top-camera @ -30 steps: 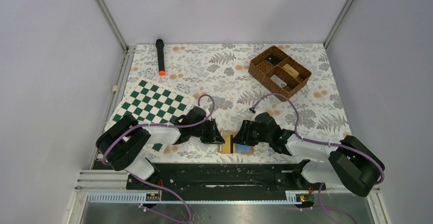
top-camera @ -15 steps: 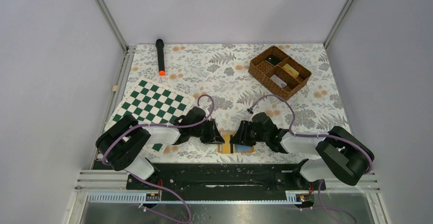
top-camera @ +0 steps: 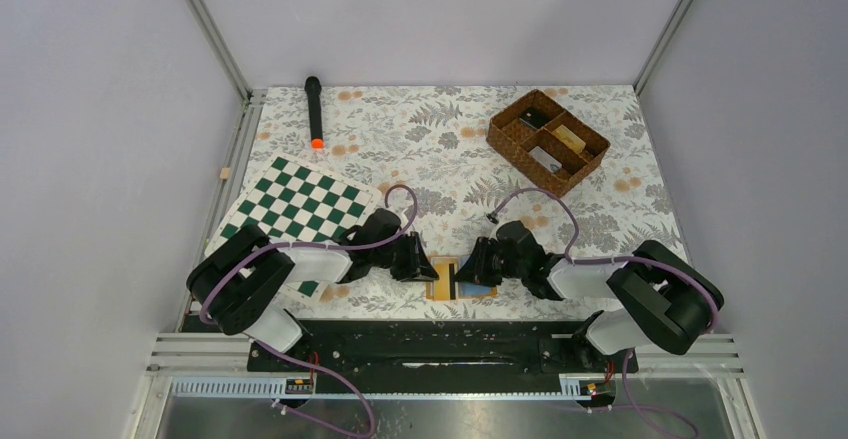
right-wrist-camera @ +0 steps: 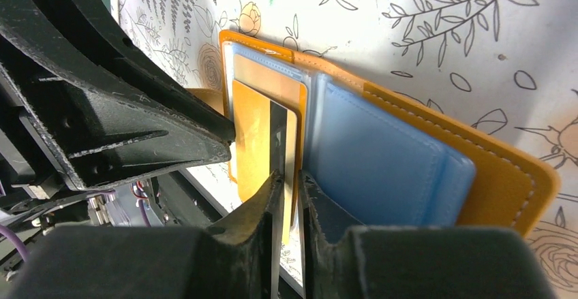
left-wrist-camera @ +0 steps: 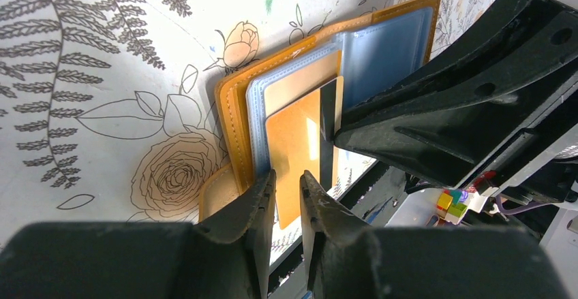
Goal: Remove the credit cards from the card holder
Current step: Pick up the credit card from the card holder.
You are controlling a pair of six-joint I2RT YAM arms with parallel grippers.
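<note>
Here the grey-walled floral table [top-camera: 440,149] bears chessboard [top-camera: 300,204] and basket [top-camera: 520,164] beyond the card holder [right-wrist-camera: 504,176]. The right gripper [right-wrist-camera: 290,180] pinches an orange card [right-wrist-camera: 249,135]; left gripper [left-wrist-camera: 286,180] grip unclear.

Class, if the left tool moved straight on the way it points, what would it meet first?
Most likely the card sticking out of the holder, right at its tips; depth is hard to judge.

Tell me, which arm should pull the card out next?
Right, probably. The right end effector pinches the orange card sticking out of the card holder. The left end effector sits at the holder's edge, better for steadying it.
</note>
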